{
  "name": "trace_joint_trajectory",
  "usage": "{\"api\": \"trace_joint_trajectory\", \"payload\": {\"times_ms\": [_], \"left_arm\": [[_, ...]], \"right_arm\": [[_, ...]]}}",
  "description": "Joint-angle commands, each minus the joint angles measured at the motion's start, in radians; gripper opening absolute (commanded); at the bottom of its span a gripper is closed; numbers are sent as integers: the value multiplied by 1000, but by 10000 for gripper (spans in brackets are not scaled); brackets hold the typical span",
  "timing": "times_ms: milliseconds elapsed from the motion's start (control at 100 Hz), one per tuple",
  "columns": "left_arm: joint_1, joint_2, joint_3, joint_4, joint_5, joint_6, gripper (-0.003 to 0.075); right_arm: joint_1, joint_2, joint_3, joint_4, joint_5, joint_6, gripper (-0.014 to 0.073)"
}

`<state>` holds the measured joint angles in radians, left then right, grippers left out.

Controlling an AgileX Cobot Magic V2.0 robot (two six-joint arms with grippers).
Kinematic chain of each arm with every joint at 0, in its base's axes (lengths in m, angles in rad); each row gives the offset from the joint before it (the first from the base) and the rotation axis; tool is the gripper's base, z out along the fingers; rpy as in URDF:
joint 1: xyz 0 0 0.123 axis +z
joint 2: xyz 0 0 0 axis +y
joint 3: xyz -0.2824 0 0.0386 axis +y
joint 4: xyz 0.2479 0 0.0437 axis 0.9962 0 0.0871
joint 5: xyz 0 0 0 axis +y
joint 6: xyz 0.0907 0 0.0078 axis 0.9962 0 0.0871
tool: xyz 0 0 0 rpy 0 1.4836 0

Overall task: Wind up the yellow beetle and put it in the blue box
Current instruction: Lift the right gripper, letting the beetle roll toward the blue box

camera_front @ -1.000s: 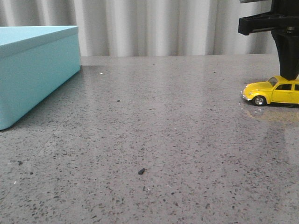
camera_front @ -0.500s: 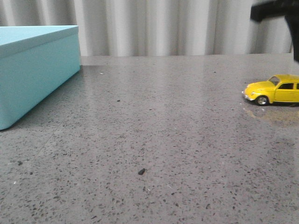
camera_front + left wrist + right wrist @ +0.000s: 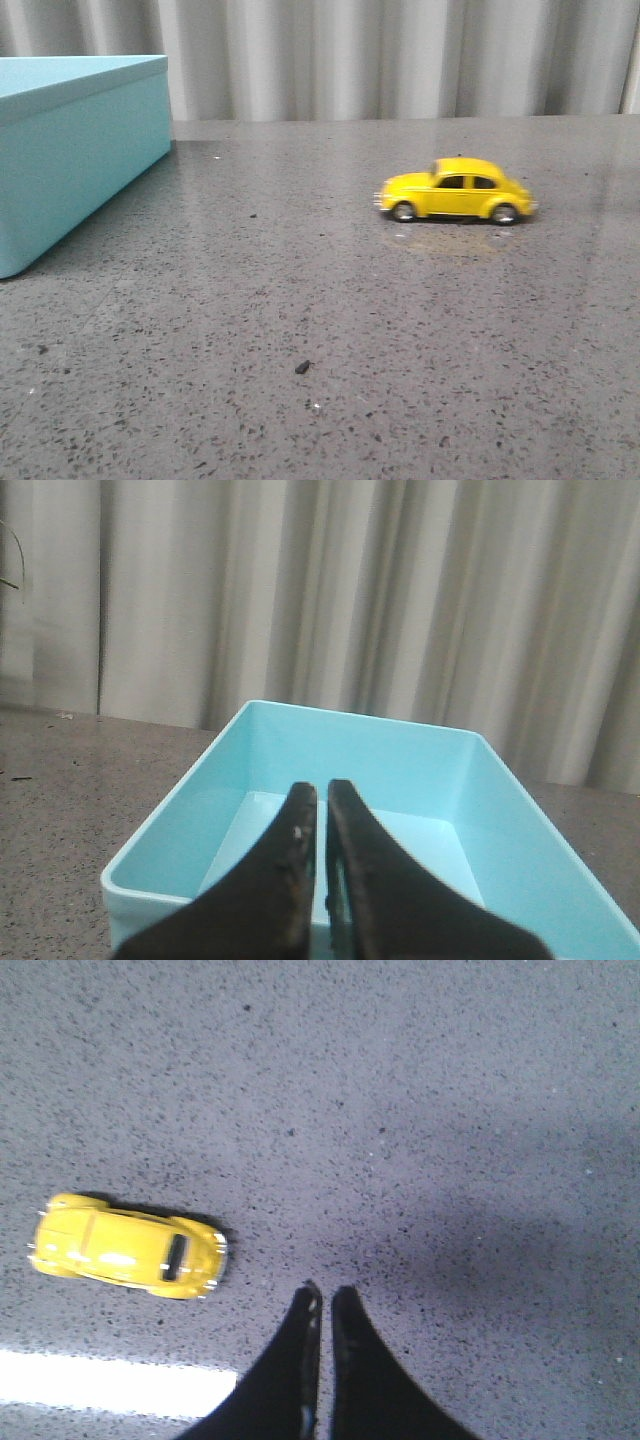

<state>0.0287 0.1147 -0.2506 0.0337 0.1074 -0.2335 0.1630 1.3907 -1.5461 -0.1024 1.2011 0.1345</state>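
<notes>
A grey speckled stone worktop (image 3: 330, 330) fills the front view, glossy enough to carry a faint yellowish reflection under the toy. Behind it hangs a pale pleated curtain (image 3: 400, 55) across the whole back of the scene. A small dark crumb (image 3: 302, 367) lies on the near middle of the surface, with a few tinier specks scattered about.

The blue box (image 3: 70, 150) sits at the left edge of the worktop, only partly in the front view. From the left wrist view it is open on top, its light turquoise interior bare as far as can be seen.

The yellow beetle (image 3: 455, 190) stands on its four wheels on the bare stone right of centre, side-on to the front camera with its nose toward the box, well apart from it. Nothing touches the toy. Its outline is slightly blurred.

Neither arm shows in the front view. The left hand (image 3: 322, 810) hangs above the box, pointing roughly level across it, its two dark fingers (image 3: 290, 880) drawn together with only a thin slit between them and nothing held. The right hand (image 3: 322, 1305) is poised over the worktop looking down at a slant, its fingers (image 3: 365, 1370) likewise pressed nearly together and empty; the beetle lies on the stone near them, off to one side of the tips, not in contact.
</notes>
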Motion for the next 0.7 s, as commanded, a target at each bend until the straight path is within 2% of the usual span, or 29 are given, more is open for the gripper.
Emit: {"api": "trace_joint_trajectory", "payload": {"times_ms": [0,420,690], "left_arm": [[2,21,-34,-7,-76,-11,-21],[2,21,-37,-7,-76,-11,-21],[2,84,-148,-5,-24,-11,-21]], "right_arm": [[-6,-40,-31,12,-55,3,-62],[39,-40,-31,39,-106,3,-62],[57,-67,-31,39,-181,1,-62]]}}
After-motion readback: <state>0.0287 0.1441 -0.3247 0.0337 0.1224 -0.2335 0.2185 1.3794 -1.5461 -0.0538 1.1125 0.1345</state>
